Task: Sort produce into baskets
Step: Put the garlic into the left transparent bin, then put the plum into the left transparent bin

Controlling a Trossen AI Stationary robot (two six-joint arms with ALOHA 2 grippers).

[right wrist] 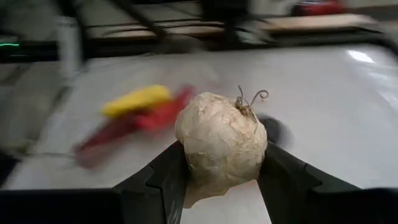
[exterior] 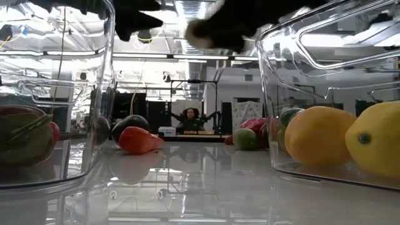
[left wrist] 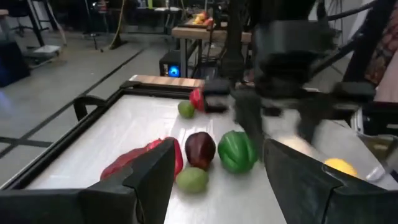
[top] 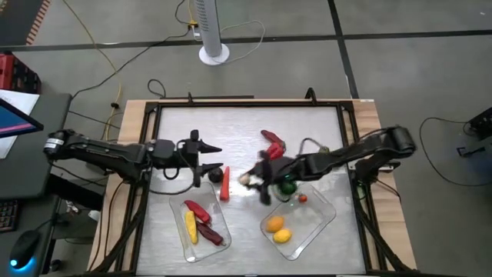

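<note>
2 baskets [top: 206,228] sit side by side on the table [top: 238,123].

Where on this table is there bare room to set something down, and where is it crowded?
Bare: the table's far strip, beyond the left gripper and the red chilli. Crowded: the middle, where the right gripper holds a pale bulb near the carrot, and the near side, filled by the left basket and right basket.

Grey concrete floor [top: 400,85], white pedestal fan [top: 213,31], trailing cables [top: 92,77]
</note>
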